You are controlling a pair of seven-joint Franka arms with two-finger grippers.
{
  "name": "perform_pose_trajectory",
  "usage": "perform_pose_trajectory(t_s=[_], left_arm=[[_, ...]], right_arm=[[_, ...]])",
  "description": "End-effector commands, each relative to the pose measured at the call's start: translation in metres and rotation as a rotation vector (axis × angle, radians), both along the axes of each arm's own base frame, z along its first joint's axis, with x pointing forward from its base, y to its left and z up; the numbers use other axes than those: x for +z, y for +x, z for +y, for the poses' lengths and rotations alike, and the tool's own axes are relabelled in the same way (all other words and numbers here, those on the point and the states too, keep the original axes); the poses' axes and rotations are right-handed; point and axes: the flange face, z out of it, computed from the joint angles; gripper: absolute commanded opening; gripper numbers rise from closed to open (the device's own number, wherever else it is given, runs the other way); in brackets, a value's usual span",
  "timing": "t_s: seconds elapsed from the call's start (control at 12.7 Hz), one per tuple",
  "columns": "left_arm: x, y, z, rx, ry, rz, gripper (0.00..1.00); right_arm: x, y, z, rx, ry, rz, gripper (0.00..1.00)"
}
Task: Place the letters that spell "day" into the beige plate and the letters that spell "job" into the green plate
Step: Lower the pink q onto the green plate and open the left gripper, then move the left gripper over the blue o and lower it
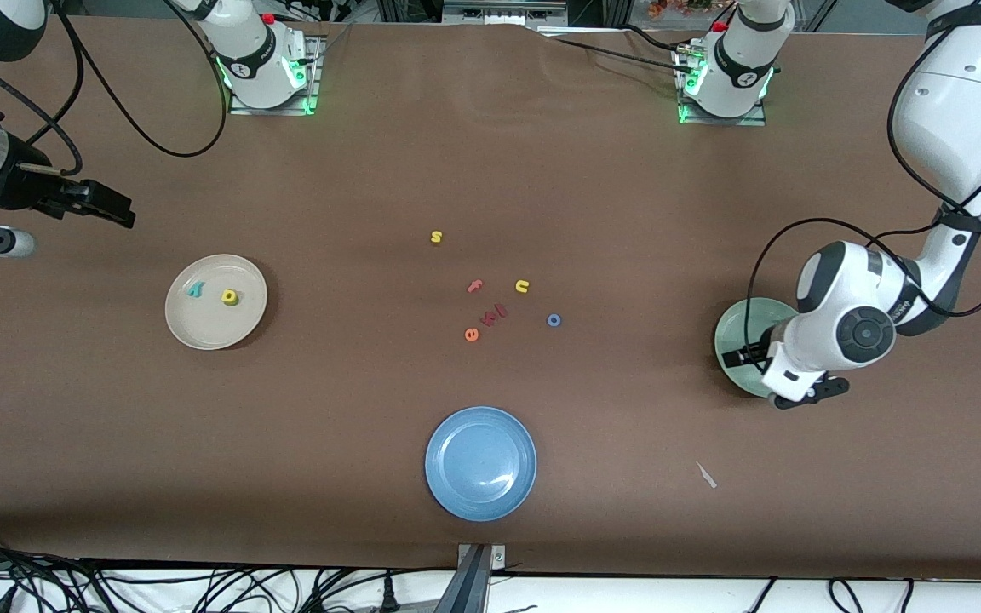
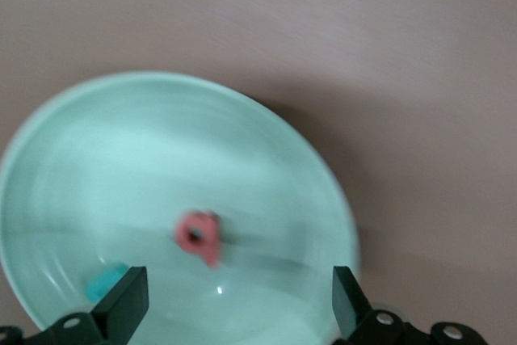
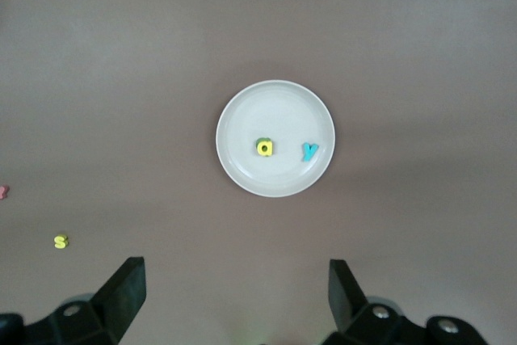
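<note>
The green plate (image 2: 161, 135) fills the left wrist view, and in it lie a salmon "b" (image 2: 200, 236) and a teal "j" (image 2: 105, 283). My left gripper (image 2: 238, 292) hangs open just over this plate (image 1: 733, 328), holding nothing. The blue "o" (image 1: 553, 320) lies on the table near the middle. The beige plate (image 1: 201, 328) holds a teal "y" (image 1: 195, 289) and a yellow "a" (image 1: 230, 296). In the right wrist view the "a" (image 3: 265, 148) lies on a green letter that shows only as an edge. My right gripper (image 1: 111, 209) waits open, high up at the right arm's end of the table.
Loose letters lie mid-table: a yellow "s" (image 1: 436, 237), a pink "f" (image 1: 475, 286), a yellow "u" (image 1: 522, 286), dark red letters (image 1: 493, 315) and an orange "e" (image 1: 472, 335). A blue plate (image 1: 480, 462) sits nearer the front camera. A white scrap (image 1: 706, 475) lies beside it.
</note>
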Motion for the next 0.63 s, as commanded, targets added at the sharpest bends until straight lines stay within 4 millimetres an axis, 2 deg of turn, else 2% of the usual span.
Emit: perform_pose_trajectory(t_s=[0.0, 0.24, 0.55], left_arm=[[0.030, -0.008, -0.047, 0.079, -0.020, 0.010, 1.00], [0.046, -0.019, -0.108, 0.230, -0.026, 0.002, 1.00], [0.039, -0.038, -0.184, 0.351, -0.017, -0.015, 1.00]], right_arm=[[0.004, 0.006, 0.004, -0.008, 0.001, -0.027, 1.00], [0.003, 0.006, 0.004, 0.000, 0.002, -0.022, 1.00], [0.001, 0.007, 0.002, 0.000, 0.003, -0.021, 1.00]])
